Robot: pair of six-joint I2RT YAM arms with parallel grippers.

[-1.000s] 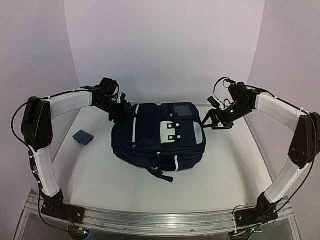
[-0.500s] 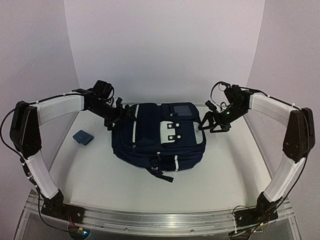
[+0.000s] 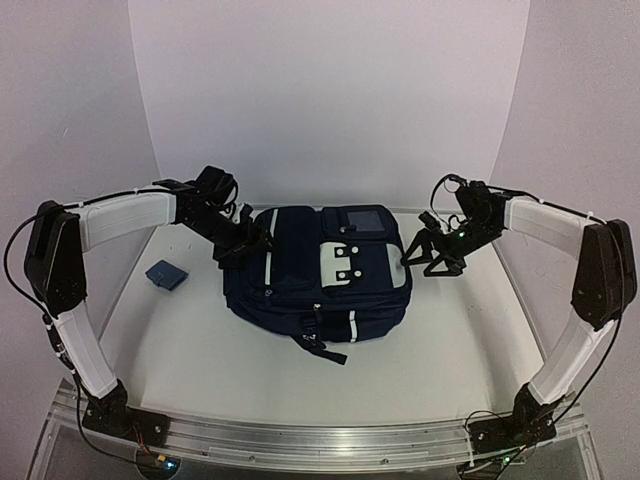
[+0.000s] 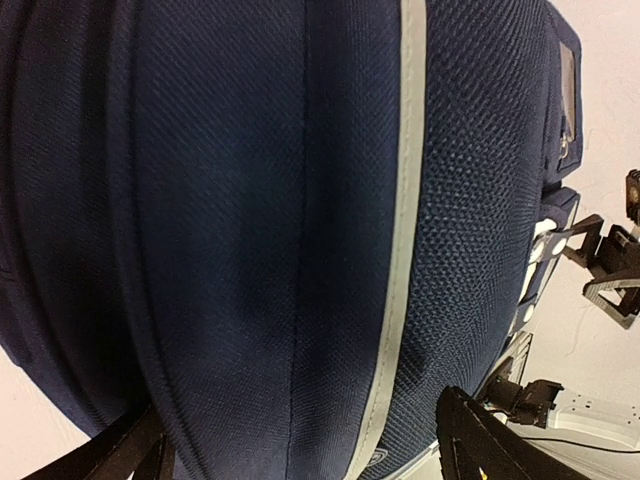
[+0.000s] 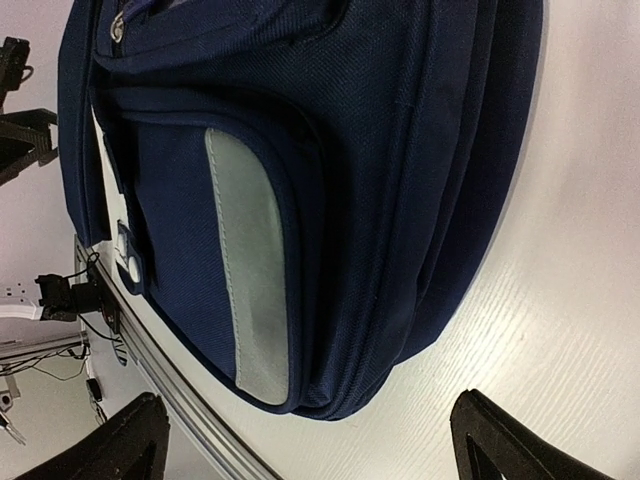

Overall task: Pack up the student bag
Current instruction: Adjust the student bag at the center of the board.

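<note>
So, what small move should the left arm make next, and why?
Probably slide the left arm along the side of the large navy fabric backpack to find a zip pull. Its jaws stand open by the fabric, the bag looks zipped shut, and the small flat blue item lies outside it.

The student bag (image 3: 318,275), dark navy with pale zip lines and a white patch, is laid flat mid-table, zipped

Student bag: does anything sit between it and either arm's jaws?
Nothing visible. Open jaws flank the large dark navy fabric backpack on both sides; the small blue flat object lies off to the left, clear of both.
</note>
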